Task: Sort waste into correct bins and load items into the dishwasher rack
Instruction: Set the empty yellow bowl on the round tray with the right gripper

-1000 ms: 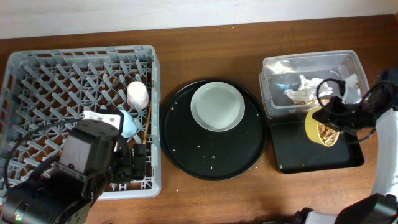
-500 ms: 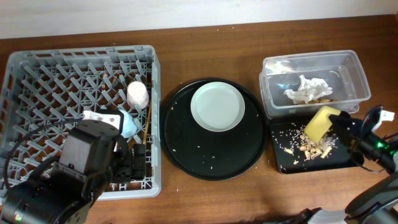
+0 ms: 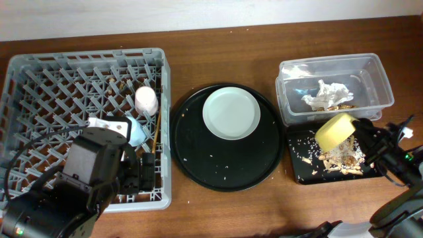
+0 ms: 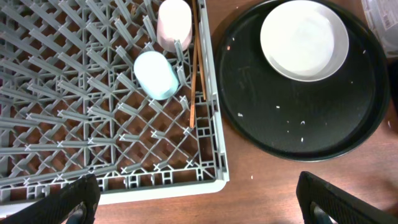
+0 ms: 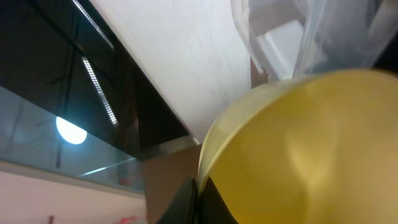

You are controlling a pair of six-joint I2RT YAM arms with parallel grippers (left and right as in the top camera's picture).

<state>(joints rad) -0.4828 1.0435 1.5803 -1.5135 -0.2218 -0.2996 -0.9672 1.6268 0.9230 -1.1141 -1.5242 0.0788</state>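
My right gripper (image 3: 361, 129) pinches the yellow bowl (image 3: 334, 129) at its rim and holds it tipped on its side above the shallow black tray (image 3: 305, 174), at the tray's upper edge just below the clear tub (image 3: 381, 79). Pale food scraps (image 3: 342, 157) lie scattered across the tray floor under the bowl. A crumpled white napkin (image 3: 325, 94) sits in the tub. From my right wrist, the bowl's yellow wall fills the lower right of the view, with one dark finger pressed against it. At the left side of the table (image 3: 264, 211), my left gripper (image 4: 198, 200) hangs over the near right corner of the dishwasher rack (image 3: 86, 57), fingers spread wide with nothing between them. In the rack, along its right edge, the pink cup (image 4: 174, 22) and the blue cup (image 4: 157, 74) lie among the pegs, and the chopsticks (image 4: 194, 68) lie just beside them against the rack wall. The pale round plate (image 3: 230, 113) sits in the upper part of the large round black tray (image 3: 218, 168), between the rack and the bins, with a few pale crumbs dotted around it.
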